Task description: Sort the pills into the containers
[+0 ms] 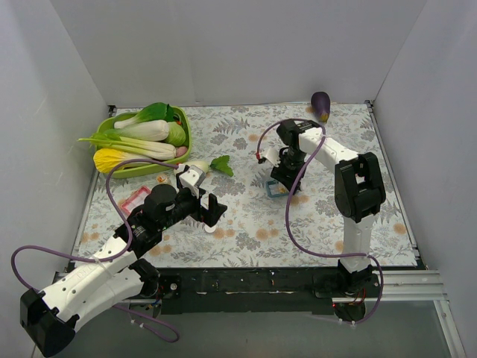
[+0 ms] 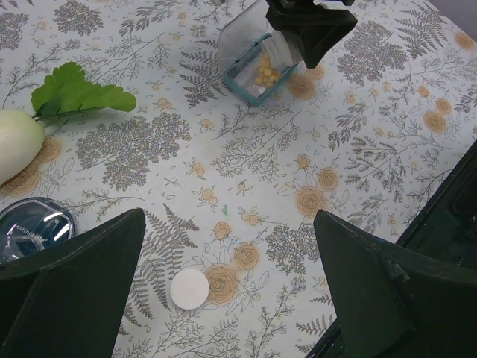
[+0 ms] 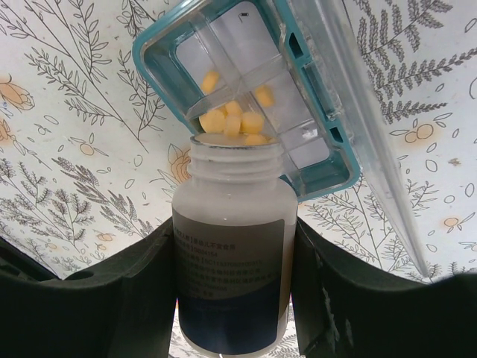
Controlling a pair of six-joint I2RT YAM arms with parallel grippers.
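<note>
The label (image 3: 227,277) on the bottle (image 3: 232,183) bears small print, too blurred to read.

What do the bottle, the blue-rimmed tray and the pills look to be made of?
The bottle: likely plastic, frosted translucent white, with moulded neck threads and a paper-like label. The blue-rimmed tray: probably hard, clear, glossy plastic; the tablecloth pattern shows through its lid. The pills: matte yellow-orange; material unclear.
</note>
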